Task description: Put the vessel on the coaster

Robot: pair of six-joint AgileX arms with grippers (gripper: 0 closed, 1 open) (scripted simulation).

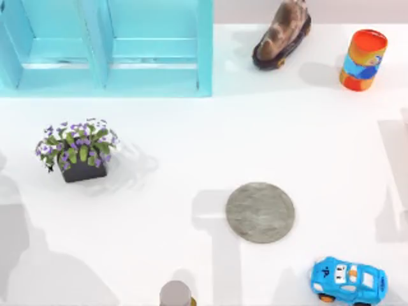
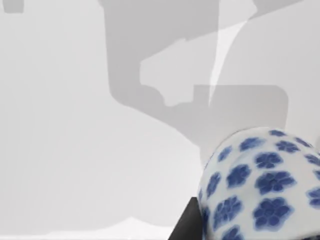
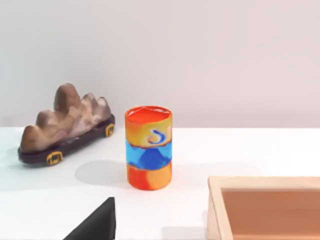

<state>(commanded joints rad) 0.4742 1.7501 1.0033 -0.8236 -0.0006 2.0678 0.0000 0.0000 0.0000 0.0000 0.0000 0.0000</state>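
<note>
1. Fingers [image 2: 186,227] of the left gripper [image 2: 235,225]: one dark pad lies flat against the side of the cup [image 2: 260,185]; the cup sits right at the wrist camera with the table [image 2: 60,150] well below it; judged pinched on the cup and carrying it; the far pad is hidden behind the cup.
2. Cup: white with blue flower marks, tilted toward the left wrist camera; a grip on the side wall leaves its base free to be set down.
3. Coaster [image 1: 260,212]: grey stone disc, flat on the table, right of centre in the top view; its top is bare; the cup is not yet on it.
4. Near the coaster: toy car [image 1: 349,280] toward the front right, apart from it; grey-topped cylinder [image 1: 175,294] at the front edge, left of it; flower pot [image 1: 81,153] well apart on the left.
5. Right gripper [image 3: 95,225]: a dark corner in the right wrist view; open or closed cannot be told; it looks across at the orange can [image 3: 148,147] and the rock ornament [image 3: 65,125], with a wooden box [image 3: 265,207] just beside; judged parked at the back right, out of the working lane.
6. Step in hand, as a judgement: carrying toward the coaster; next the cup needs centring over the disc, lowering upright, then letting go.
7. Risk: a tilted set-down could tip the cup off the disc; the cylinder lies near a path from the front left.
</note>
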